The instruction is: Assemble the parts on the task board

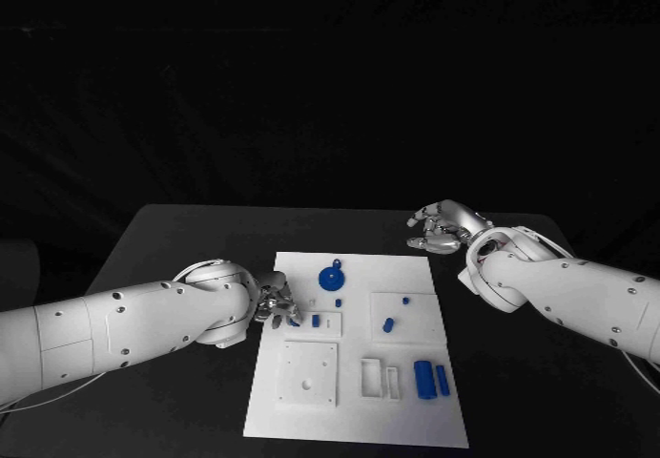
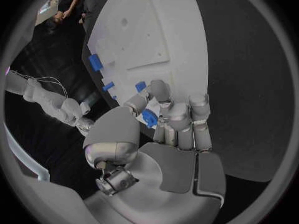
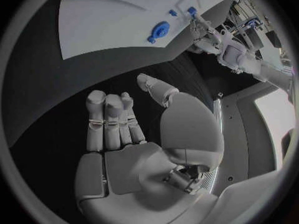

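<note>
Your left hand pinches a small blue part at the board's left edge. Your right hand hovers empty, fingers apart, over the surface beyond the board.

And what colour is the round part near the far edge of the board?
Blue; the round part shows best in the head view.

Right hand empty, fingers apart — over black table; task board beyond, round blue part on it.
</note>
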